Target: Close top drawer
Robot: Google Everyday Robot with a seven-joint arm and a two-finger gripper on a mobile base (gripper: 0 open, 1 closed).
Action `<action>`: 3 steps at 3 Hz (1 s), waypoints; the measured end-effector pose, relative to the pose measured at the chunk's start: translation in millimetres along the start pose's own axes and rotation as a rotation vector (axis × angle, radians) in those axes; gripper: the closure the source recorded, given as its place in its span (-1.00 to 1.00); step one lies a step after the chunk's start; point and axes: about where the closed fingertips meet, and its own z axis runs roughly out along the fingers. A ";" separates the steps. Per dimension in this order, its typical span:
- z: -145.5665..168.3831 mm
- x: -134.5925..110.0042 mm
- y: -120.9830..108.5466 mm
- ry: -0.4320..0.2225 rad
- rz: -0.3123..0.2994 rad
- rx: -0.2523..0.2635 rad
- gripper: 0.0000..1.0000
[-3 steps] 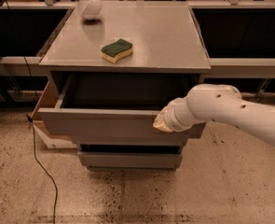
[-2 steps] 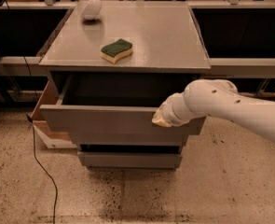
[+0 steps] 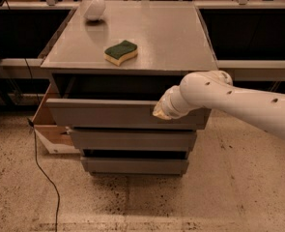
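Your end effector (image 3: pixel 162 112) sits just right of centre in the frame, against the front of the top drawer (image 3: pixel 103 114) near its right end. Whether it is wide or narrow you cannot tell from this view.

From the left, a cardboard box (image 3: pixel 44 129) leans beside the cabinet. A white rounded object (image 3: pixel 94 7) stands at the upper left of the table (image 3: pixel 171 37), and a green-and-yellow sponge (image 3: pixel 121 52) lies nearer the middle.

Below them the top drawer stands partly open, with a dark gap above its front. Expect a stiff, rigid panel riding on runners. It has no handle to grip, so push flat, ideally nearer the middle to avoid racking. The white arm (image 3: pixel 238 100) enters from the right.
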 end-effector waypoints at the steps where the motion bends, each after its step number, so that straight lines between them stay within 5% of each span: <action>1: 12.2 -8.0 -14.7 0.003 -0.013 0.007 1.00; 3: 23.4 -36.9 -33.1 -0.019 -0.054 0.019 1.00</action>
